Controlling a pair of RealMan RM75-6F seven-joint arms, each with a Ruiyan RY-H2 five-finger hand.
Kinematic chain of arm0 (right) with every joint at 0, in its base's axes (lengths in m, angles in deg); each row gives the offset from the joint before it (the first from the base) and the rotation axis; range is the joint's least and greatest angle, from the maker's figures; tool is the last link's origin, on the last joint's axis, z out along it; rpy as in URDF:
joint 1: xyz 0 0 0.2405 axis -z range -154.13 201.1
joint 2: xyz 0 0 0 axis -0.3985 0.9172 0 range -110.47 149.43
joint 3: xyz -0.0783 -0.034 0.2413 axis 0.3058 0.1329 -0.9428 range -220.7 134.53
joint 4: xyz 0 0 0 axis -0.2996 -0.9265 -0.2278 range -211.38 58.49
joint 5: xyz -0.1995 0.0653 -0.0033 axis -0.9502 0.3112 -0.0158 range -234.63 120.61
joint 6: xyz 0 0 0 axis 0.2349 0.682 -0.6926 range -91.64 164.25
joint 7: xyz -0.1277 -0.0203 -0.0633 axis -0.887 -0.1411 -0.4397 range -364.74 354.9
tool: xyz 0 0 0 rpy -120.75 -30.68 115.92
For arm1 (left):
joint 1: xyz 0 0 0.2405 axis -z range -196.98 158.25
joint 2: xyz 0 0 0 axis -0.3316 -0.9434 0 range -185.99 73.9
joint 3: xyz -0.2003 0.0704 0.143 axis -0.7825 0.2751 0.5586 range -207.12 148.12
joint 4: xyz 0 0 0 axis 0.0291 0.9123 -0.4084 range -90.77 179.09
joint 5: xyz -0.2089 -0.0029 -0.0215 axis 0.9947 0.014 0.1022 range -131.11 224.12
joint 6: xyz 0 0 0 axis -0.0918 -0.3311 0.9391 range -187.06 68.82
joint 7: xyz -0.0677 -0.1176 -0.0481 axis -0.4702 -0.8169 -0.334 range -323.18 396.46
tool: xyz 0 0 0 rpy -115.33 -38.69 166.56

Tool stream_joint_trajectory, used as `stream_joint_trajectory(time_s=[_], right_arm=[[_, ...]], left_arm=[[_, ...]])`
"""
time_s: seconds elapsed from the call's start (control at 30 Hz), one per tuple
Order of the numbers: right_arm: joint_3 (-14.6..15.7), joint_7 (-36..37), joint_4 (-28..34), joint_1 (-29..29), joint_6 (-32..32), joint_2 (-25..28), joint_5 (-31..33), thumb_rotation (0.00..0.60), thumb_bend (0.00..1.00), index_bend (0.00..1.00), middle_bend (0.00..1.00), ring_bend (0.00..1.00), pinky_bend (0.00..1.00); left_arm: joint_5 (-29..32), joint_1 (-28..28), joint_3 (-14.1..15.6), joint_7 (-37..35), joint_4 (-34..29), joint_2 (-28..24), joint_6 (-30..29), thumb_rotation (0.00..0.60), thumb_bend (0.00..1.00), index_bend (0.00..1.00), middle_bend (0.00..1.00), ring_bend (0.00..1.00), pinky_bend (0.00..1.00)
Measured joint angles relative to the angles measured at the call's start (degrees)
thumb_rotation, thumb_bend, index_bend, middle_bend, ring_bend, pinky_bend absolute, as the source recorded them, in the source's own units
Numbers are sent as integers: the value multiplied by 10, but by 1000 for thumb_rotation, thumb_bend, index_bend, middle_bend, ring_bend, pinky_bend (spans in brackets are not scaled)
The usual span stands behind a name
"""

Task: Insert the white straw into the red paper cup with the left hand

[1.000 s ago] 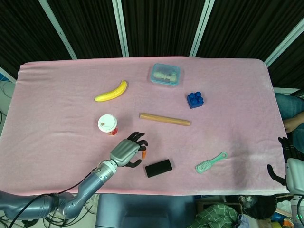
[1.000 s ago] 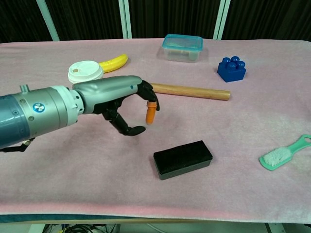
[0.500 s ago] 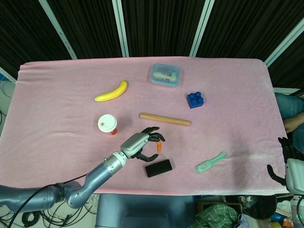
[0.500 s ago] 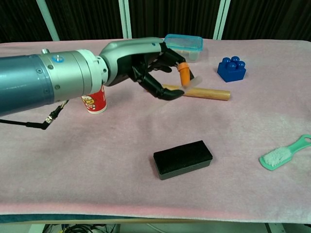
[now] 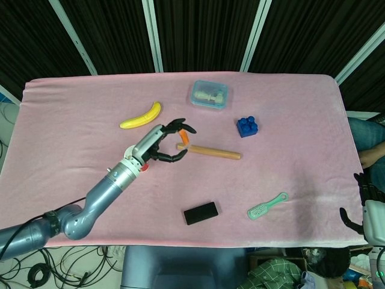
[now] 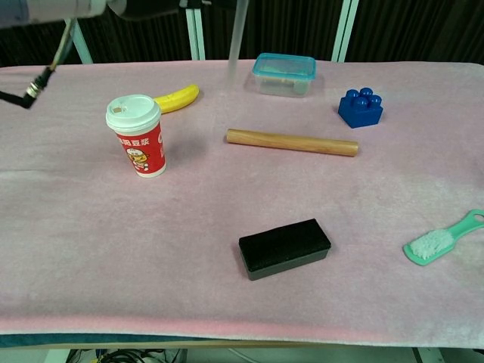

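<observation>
- Two hands show in the head view: the left hand (image 5: 161, 143), left of centre, pinches the white straw (image 6: 235, 41) by its orange tip, other fingers spread.
- Hanging blurred at top centre of the chest view, that straw stays clear of the red paper cup (image 6: 139, 136), lidded, centre left.
- Only part of the right hand (image 5: 363, 205) shows at the lower right edge; it is open and empty.
</observation>
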Motion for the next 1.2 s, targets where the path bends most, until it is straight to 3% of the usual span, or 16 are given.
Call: stream_joint_trajectory(time_s=[0.3,0.5,0.67,1.0,1.2], right_arm=[[2,-2,0,0,0,-2,-3,600,282,24,47,159,199],[1,0,0,-1,-2,-3,1,600,281,24,47,159,200],[0,-3,1,-1,-2,-4,5,600,283,24,47,159,200],[-3,-7,2,1,2,-4,10,600,283,25,47,159,200],[-3,-5,2,1,0,-3,12,600,282,24,47,159,199]], left_arm=[[38,-21,-39,-62,-3,-125,77,600,421,629,273,18,79],[40,-59,-59,-111,-12,-175,120,600,421,636,275,18,85],[3,-94,-81,-177,-4,-179,150,600,420,636,275,18,90],[-137,-149,-130,-297,34,-139,222,600,421,649,284,18,90],[-216,-163,-124,-330,41,-134,215,600,421,651,286,18,90]])
